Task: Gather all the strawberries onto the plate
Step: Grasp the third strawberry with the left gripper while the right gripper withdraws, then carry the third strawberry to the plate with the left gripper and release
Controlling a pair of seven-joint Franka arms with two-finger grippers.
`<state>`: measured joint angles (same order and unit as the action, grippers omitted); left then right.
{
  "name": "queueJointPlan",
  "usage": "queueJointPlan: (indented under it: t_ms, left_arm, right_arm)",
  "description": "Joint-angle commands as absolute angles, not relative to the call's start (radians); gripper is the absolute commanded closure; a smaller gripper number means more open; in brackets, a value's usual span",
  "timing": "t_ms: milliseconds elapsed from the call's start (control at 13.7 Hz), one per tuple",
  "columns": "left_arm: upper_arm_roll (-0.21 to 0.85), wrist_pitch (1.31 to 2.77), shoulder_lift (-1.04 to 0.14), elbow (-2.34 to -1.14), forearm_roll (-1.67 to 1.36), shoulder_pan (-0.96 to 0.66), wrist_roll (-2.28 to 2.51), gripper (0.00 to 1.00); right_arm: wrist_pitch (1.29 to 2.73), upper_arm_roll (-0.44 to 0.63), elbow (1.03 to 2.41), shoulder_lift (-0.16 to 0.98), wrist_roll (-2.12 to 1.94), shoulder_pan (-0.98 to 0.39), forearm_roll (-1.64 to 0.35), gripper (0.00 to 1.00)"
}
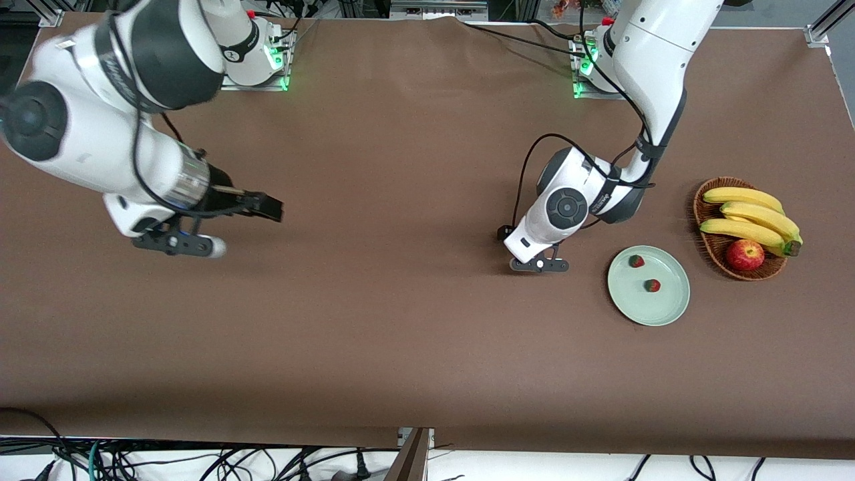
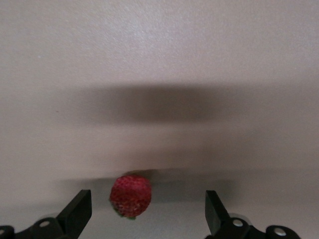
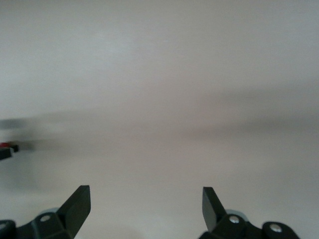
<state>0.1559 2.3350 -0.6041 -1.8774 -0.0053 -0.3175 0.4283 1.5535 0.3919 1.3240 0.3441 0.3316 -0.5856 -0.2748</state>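
Two strawberries [image 1: 636,261] [image 1: 652,286] lie on the pale mint-green plate [image 1: 661,308] toward the left arm's end of the table. In the left wrist view a third strawberry [image 2: 130,195] lies on the brown cloth between the fingers of my open left gripper [image 2: 148,199], closer to one finger and touching neither. From the front that berry is hidden under my left gripper [image 1: 536,263], which hangs low just beside the plate. My right gripper [image 1: 266,206] [image 3: 146,196] is open and empty over bare cloth toward the right arm's end.
A brown wicker basket [image 1: 709,244] with bananas [image 1: 751,217] and a red apple [image 1: 745,254] stands beside the plate, at the left arm's end of the table. A brown cloth [image 1: 401,321] covers the whole table.
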Motion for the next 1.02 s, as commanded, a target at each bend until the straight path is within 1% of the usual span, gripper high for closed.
queueJointPlan:
  t_ms: [0, 73, 146, 219, 292, 438, 585, 658, 804, 950]
  left_arm:
    - [0.146, 2.367, -0.591, -1.905, 0.017, -0.321, 0.445, 0.00]
    - [0.146, 2.365, -0.591, -1.905, 0.040, -0.321, 0.445, 0.04]
    - [0.146, 2.365, -0.592, -1.905, 0.072, -0.316, 0.445, 0.20]
    - [0.147, 2.365, -0.592, -1.905, 0.080, -0.314, 0.445, 0.43]
    - [0.147, 2.365, -0.592, -1.905, 0.080, -0.314, 0.446, 0.64]
    - [0.147, 2.358, -0.592, -1.905, 0.080, -0.314, 0.446, 0.91]
    - [0.147, 2.349, -0.581, -1.902, 0.080, -0.314, 0.446, 1.00]
    - [0.146, 2.320, -0.574, -1.892, 0.081, -0.311, 0.443, 1.00]
    - [0.126, 2.190, -0.543, -1.830, 0.084, -0.308, 0.425, 1.00]
    - [0.080, 2.062, -0.525, -1.746, 0.086, -0.296, 0.341, 1.00]
  right_arm:
    - [1.559, 0.396, 1.485, 0.194, 0.270, -0.601, -0.175, 0.01]
    - [1.557, 0.400, 1.509, 0.164, 0.234, -0.601, -0.151, 0.01]
    - [1.557, 0.405, 1.528, 0.143, 0.218, -0.597, -0.135, 0.01]
    - [1.557, 0.402, 1.551, 0.121, 0.212, -0.578, -0.126, 0.01]
    - [1.557, 0.385, 1.566, 0.106, 0.178, -0.533, -0.123, 0.01]
    - [1.555, 0.332, 1.578, 0.086, 0.103, -0.435, -0.121, 0.01]
    - [1.563, 0.244, 1.618, 0.049, 0.060, -0.323, -0.108, 0.01]
    - [1.568, 0.201, 1.637, 0.035, 0.043, -0.274, -0.085, 0.01]
    - [1.569, 0.190, 1.641, 0.029, 0.031, -0.259, -0.069, 0.01]
    - [1.597, 0.186, 1.632, 0.037, 0.026, -0.262, -0.034, 0.01]
